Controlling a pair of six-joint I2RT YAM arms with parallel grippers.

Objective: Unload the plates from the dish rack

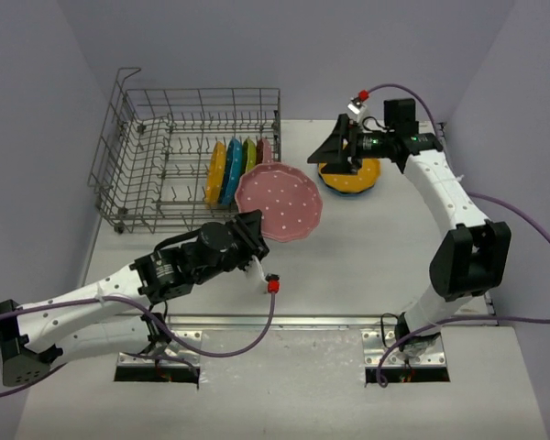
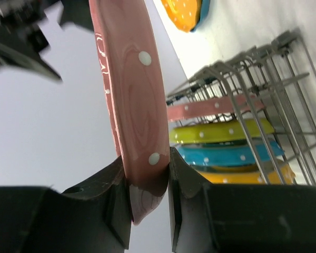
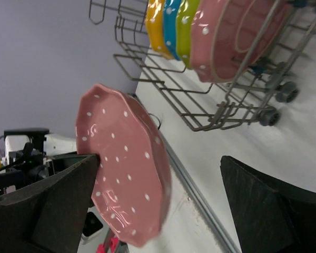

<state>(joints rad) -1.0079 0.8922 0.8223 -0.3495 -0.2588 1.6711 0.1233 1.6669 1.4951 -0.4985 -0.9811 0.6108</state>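
The left tool pinches the pink plate by its near rim, just right of the dish rack, and the unloaded stack lies farther right on the table under the spread right tool, nearer that arm.

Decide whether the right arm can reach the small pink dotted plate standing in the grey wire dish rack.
Probably yes: the right gripper is open, the pink dotted plate ends the row on its side, and the grey wire dish rack is open above.
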